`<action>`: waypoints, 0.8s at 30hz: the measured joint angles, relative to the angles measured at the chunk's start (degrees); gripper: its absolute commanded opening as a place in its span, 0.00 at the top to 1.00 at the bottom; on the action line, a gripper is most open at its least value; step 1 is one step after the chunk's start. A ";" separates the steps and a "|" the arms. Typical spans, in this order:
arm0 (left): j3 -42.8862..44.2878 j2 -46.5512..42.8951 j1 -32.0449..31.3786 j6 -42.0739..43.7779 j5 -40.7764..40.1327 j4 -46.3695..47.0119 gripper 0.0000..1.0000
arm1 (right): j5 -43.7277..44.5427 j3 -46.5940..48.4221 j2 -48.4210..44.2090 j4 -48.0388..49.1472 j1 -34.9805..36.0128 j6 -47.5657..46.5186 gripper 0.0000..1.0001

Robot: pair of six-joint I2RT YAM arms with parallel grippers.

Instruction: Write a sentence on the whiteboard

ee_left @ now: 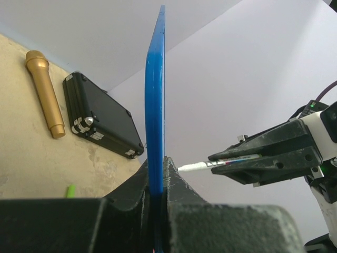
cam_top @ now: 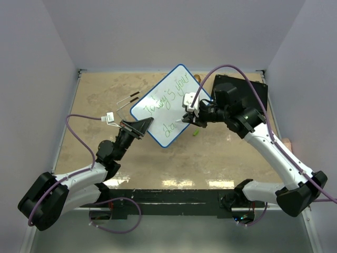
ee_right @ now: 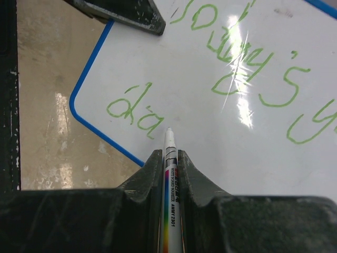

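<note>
Green lettering (ee_right: 134, 110) could be smeared or skewed if the whiteboard (cam_top: 171, 105), clamped by one edge in the closed left fingers (ee_left: 176, 182) over the worktop (cam_top: 105, 95), is pushed round by the marker (ee_right: 169, 158) gripped in the closed right fingers (ee_right: 145, 176).

Green "da" on whiteboard (ee_right: 210, 142); marker (ee_right: 171, 190) lbl "AWMY2301".

Whiteboard (ee_left: 155, 100) (edge-on) in left end effector (ee_left: 156, 176)
</note>
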 measured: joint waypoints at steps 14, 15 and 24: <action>0.00 0.00 0.11 -0.09 0.17 0.00 1.00 | 0.04 1.09 2.71 2.56 -0.07 1.25 1.00; 0.00 0.00 0.15 -0.09 0.17 0.00 1.00 | 0.04 1.09 2.71 2.56 -0.07 1.25 1.00; -0.04 0.00 0.35 -0.04 0.17 -0.15 1.00 | 0.04 -0.24 2.10 2.14 -0.07 0.94 1.00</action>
